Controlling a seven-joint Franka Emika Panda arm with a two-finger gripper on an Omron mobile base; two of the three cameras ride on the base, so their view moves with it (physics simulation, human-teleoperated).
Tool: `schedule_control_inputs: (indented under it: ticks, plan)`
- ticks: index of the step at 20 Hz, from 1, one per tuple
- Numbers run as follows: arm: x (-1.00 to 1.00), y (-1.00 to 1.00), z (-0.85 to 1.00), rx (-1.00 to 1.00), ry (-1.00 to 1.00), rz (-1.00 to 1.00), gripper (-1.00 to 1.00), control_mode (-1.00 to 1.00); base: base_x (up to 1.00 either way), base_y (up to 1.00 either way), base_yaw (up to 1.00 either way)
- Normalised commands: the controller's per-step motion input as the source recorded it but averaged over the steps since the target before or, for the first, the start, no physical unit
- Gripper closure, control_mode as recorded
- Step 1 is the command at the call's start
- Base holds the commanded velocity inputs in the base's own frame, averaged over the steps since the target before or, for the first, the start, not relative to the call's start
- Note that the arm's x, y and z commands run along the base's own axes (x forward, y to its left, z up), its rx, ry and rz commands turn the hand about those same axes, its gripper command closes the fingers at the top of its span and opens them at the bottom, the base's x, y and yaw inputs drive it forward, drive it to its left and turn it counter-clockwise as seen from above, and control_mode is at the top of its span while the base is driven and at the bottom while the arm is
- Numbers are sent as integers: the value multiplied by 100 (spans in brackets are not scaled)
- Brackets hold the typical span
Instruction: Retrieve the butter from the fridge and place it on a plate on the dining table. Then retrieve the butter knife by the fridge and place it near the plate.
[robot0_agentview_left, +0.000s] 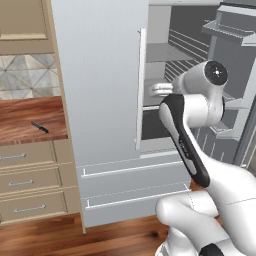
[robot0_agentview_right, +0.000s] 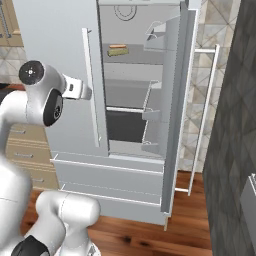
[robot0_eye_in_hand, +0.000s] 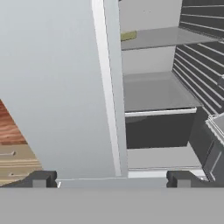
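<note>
- The gripper (robot0_eye_in_hand: 112, 178) has its two dark fingertips (robot0_eye_in_hand: 41, 178) spread wide with nothing between them; it hangs in front of the fridge (robot0_agentview_left: 100, 100), level with the middle of the closed left door's white bar handle (robot0_eye_in_hand: 109, 87).
- In the right base view the hand sits just left of that same handle (robot0_agentview_right: 92, 85), close to the closed door's face.
- The fridge's right door (robot0_agentview_right: 175, 100) stands swung open, showing grey shelves and a dark bin inside.
- Two drawers with horizontal bars (robot0_agentview_left: 132, 170) run across the bottom of the fridge, below the hand.
- The butter (robot0_agentview_right: 117, 50) lies on an upper shelf inside the fridge, above the hand's height and to the right of the closed door's edge; from the hand camera it shows as a small olive piece (robot0_eye_in_hand: 128, 36) on that shelf.
- The butter knife (robot0_agentview_left: 40, 127) lies on the wood-topped counter (robot0_agentview_left: 30, 120) left of the fridge, well apart from the gripper.
- Beige drawers (robot0_agentview_left: 30, 182) sit under that counter.
</note>
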Motion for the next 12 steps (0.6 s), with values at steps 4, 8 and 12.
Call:
schedule_control_inputs:
  ticks: [4,8,12]
  plan:
    - [20,22,0,-4,-4,0,-100,-100,0,0,0]
    - [12,0,0,0,0,-8,-100,-100,0,0,0]
    - [46,1,0,0,0,-9,-100,-100,0,0,0]
